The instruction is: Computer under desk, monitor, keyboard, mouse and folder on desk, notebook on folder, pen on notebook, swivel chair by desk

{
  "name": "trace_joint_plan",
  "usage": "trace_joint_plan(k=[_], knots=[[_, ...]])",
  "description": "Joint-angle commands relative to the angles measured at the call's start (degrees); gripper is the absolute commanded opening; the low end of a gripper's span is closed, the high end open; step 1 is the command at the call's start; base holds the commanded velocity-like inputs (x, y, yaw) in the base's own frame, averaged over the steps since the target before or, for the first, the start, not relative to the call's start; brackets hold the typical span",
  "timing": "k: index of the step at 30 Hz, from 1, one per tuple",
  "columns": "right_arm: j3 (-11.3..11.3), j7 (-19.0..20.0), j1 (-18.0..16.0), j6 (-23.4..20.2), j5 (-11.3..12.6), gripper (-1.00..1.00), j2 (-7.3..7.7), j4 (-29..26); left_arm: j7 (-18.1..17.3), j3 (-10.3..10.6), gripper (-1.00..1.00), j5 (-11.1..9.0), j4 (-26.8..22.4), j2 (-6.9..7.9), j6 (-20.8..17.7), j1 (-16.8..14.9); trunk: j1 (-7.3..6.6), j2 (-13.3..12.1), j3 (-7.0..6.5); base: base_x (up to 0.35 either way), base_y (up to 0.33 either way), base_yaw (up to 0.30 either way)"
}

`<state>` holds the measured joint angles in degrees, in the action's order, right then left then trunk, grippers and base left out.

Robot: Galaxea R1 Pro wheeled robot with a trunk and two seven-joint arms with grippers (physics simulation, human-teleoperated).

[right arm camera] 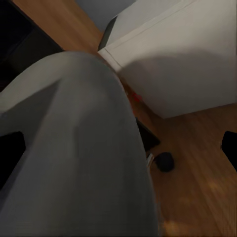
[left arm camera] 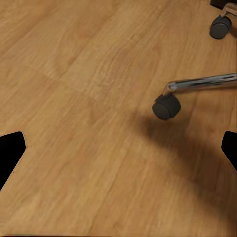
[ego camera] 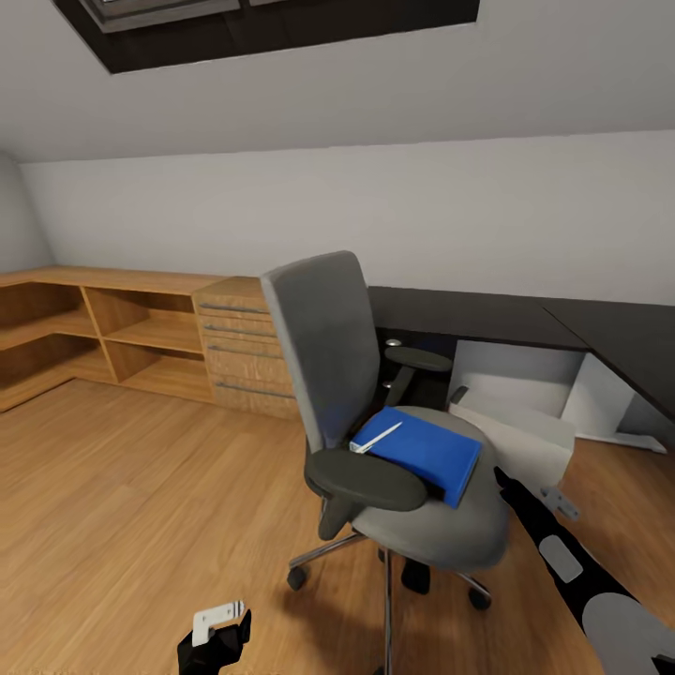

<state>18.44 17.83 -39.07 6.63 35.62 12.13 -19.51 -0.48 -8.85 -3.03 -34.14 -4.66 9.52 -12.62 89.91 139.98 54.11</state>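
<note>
The grey swivel chair (ego camera: 323,356) stands mid-room, and the blue folder (ego camera: 427,452) lies on its seat. The white pen (ego camera: 377,438) rests on the folder. Behind the chair, the light-grey computer (ego camera: 525,436) sits on the floor in front of the black desk (ego camera: 469,319). My right gripper (ego camera: 502,480) is open beside the seat's right edge. In the right wrist view the gripper (right arm camera: 118,153) faces the seat rim (right arm camera: 74,148), and past it lie the computer (right arm camera: 177,54), a black chair castor on the floor and a black flat edge with a red dot, the monitor (right arm camera: 145,131). My left gripper (ego camera: 220,630) hangs open low over the floor, near a chair castor (left arm camera: 166,106).
A light-wood shelf unit (ego camera: 112,333) and a drawer chest with bar handles (ego camera: 239,361) line the back wall at left. Open wooden floor (ego camera: 141,506) spreads left of the chair. The chair's chrome base legs (ego camera: 323,553) reach out near my left arm.
</note>
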Motion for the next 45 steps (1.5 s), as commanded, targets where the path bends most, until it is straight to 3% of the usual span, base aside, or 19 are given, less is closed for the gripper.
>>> trace_joint_plan(k=[1,45], knots=[[0.1,0.4,0.0,0.0,0.6,1.00,0.01,0.1,-0.1,-0.1,1.00,-0.3,0.0,-0.03,0.2,0.0,-0.01,0.0,0.09,0.004,0.000,0.127],[0.1,0.5,0.0,0.0,0.6,1.00,-0.17,0.4,0.0,-0.1,1.00,-0.3,0.0,0.00,0.2,0.0,-0.01,0.0,1.91,0.000,0.000,0.111]])
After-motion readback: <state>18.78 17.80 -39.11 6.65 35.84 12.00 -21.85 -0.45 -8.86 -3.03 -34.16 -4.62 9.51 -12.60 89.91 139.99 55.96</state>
